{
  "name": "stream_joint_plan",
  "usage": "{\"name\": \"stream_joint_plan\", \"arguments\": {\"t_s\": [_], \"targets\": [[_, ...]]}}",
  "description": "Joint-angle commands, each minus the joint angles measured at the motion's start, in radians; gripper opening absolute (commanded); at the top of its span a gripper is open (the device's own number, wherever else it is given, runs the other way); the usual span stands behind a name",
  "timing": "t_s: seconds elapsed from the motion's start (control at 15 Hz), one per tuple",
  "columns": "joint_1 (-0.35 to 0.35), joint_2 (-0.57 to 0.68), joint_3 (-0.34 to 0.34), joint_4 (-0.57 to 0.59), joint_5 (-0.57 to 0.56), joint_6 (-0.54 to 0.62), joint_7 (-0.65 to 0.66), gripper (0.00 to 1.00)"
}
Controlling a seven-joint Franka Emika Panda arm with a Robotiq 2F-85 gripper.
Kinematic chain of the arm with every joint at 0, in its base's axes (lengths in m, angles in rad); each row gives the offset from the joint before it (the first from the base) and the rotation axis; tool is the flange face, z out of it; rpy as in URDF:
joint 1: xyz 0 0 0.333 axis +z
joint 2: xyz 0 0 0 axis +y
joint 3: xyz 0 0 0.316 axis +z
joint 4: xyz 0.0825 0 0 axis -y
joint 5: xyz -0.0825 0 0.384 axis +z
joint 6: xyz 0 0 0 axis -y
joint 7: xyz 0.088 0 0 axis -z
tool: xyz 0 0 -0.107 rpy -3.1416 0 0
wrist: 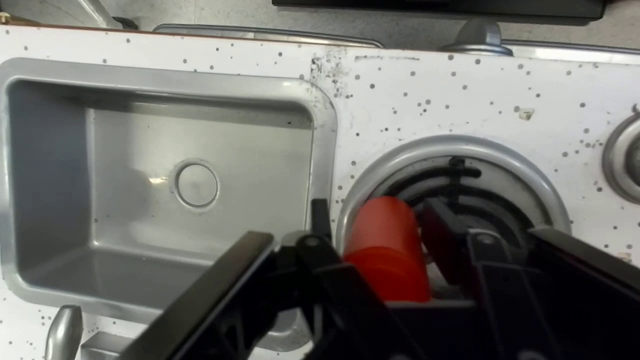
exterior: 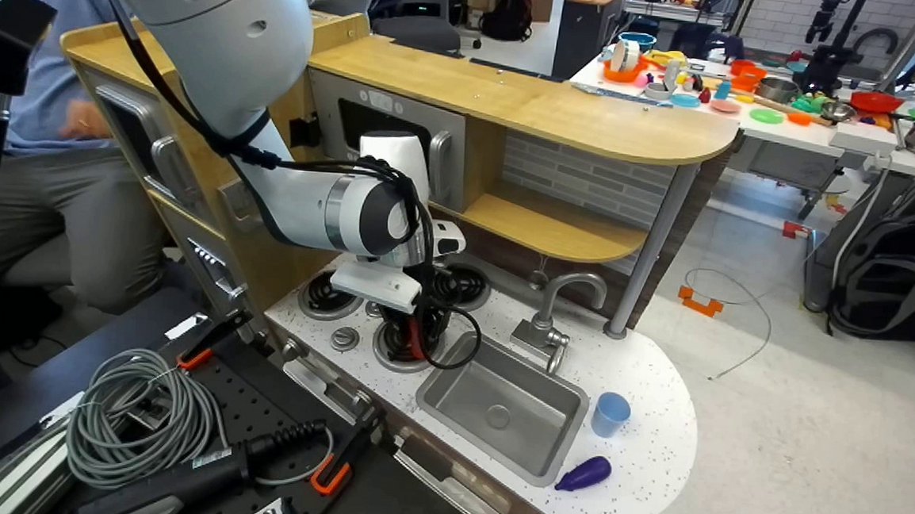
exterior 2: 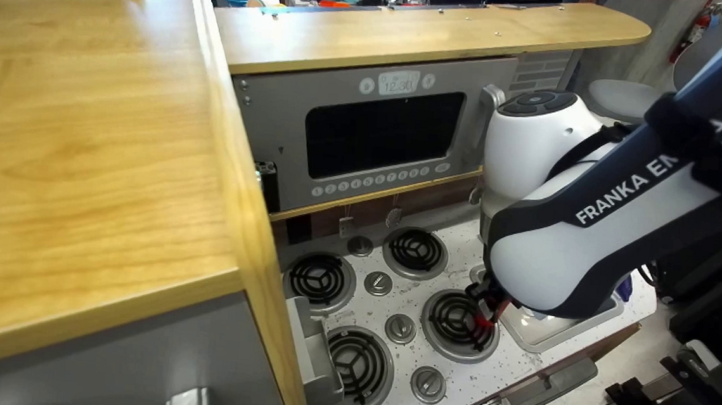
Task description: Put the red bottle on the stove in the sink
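Observation:
The red bottle [wrist: 385,240] shows between my gripper's fingers in the wrist view. It is over a burner [wrist: 455,141] beside the sink. My gripper [wrist: 380,212] is open around it, with a visible gap between the bottle and the right finger. The left finger also looks apart from the bottle's far end. A small red part of the bottle shows in both exterior views [exterior: 415,340] [exterior 2: 485,321]; the gripper and cables hide most of it. The grey sink [wrist: 255,165] lies to the left of the burner in the wrist view, and its basin also shows in an exterior view [exterior: 472,401].
A faucet [exterior: 550,302] stands at the sink's back edge. A blue cup [exterior: 611,414] and a purple eggplant [exterior: 585,473] lie on the counter past the sink. A microwave front [exterior 2: 385,134] and a wooden shelf [exterior: 555,223] stand behind the stove.

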Motion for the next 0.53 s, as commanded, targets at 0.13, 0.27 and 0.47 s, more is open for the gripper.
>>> {"name": "stream_joint_plan", "arguments": {"t_s": [0.13, 0.27, 0.47], "targets": [[0.022, 0.013, -0.012, 0.031, -0.004, 0.015, -0.009, 0.11], [0.016, 0.002, -0.004, 0.021, 0.001, 0.015, -0.018, 0.11], [0.013, -0.003, -0.021, 0.011, -0.002, 0.013, -0.012, 0.11]]}}
